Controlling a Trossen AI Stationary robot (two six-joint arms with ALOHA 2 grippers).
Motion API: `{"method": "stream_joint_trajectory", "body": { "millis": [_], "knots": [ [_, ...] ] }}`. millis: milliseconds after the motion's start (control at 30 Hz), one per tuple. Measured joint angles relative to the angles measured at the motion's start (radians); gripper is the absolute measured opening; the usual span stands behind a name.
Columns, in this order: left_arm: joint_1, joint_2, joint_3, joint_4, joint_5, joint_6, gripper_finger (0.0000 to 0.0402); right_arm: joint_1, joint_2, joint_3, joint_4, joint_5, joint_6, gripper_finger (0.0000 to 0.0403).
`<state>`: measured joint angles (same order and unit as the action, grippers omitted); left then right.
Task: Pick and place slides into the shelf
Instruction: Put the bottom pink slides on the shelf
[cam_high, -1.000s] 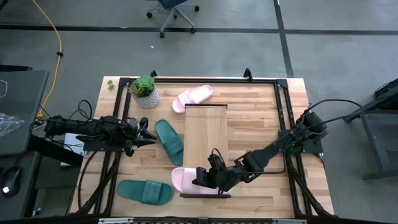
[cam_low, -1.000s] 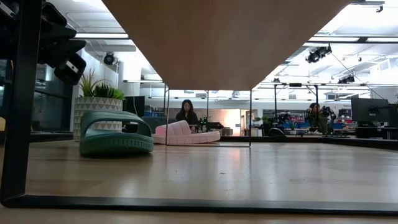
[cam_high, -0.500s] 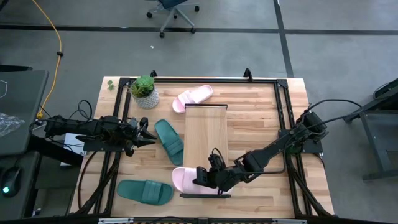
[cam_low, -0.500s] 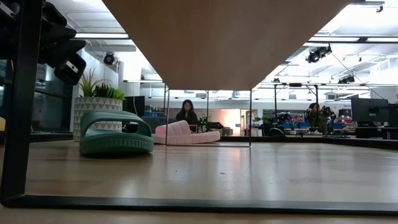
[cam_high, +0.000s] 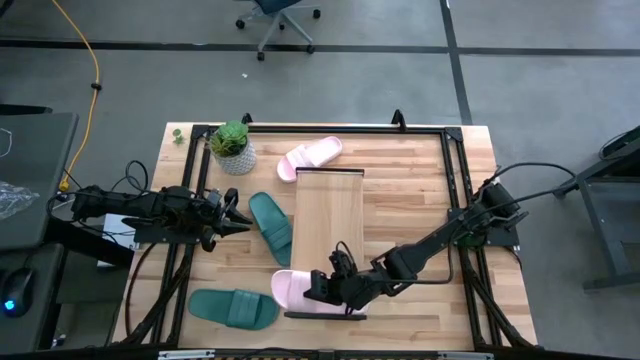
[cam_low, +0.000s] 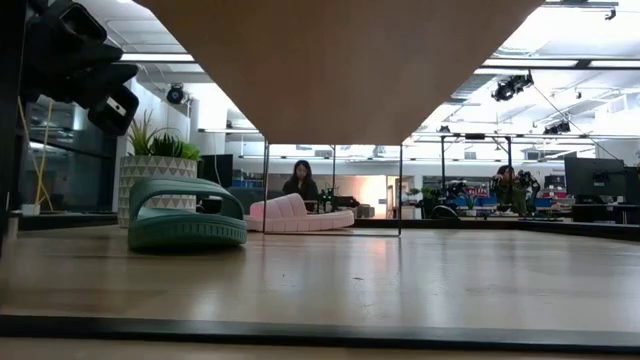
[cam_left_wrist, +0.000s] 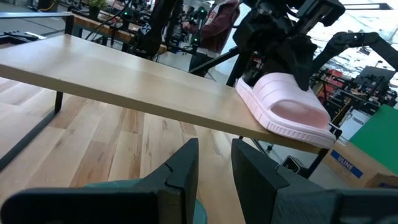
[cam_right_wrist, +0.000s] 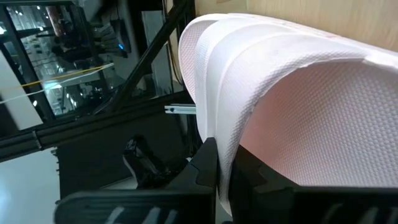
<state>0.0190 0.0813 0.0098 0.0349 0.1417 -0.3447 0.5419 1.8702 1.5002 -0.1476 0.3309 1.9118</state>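
Observation:
The shelf (cam_high: 330, 235) is a long light-wood board on a thin black frame, standing mid-table. A pale pink slide (cam_high: 290, 289) lies on its near end, overhanging the board's left edge, with my right gripper (cam_high: 322, 287) shut on it. A second pink slide (cam_high: 310, 155) lies on the table by the shelf's far end. One teal slide (cam_high: 272, 224) lies left of the shelf, another (cam_high: 232, 307) at the near left. My left gripper (cam_high: 236, 215) waits level at the left, fingers a little apart, with nothing between them. My right gripper pinches the pink slide's ribbed strap at its edge (cam_right_wrist: 227, 138) between its two fingers (cam_right_wrist: 205, 167). It comes from the table's right, slanting down. The slide's sole (cam_left_wrist: 292, 127) rests on the shelf's near end, toe past the board's left edge.
A potted plant (cam_high: 233, 148) stands at the far left. A black frame (cam_high: 455, 200) borders the tabletop. In the low view a person (cam_low: 300, 183) sits in the room beyond the table. Bare wood lies right of the shelf.
My right gripper has gone slightly toward the table's near left with the pink slide. The shelf's near end has slid the same way with it: in the low view its black leg has moved to the left.

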Motion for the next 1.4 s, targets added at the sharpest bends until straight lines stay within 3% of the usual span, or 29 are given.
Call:
{"method": "stream_joint_trajectory", "body": {
  "millis": [467,800,1400],
  "knots": [
    [0.0,0.0,0.0,0.0,0.0,0.004,0.0085,0.0,0.001,0.0,0.01,-0.001,-0.008,0.0004],
    [0.0,0.0,0.0,0.0,0.0,0.004,0.0085,0.0,0.001,0.0,0.014,-0.003,-0.005,0.007],
    [0.0,0.0,0.0,0.0,0.0,0.004,0.0085,0.001,0.001,0.0,0.015,-0.007,-0.008,0.0074]
  ]
}}
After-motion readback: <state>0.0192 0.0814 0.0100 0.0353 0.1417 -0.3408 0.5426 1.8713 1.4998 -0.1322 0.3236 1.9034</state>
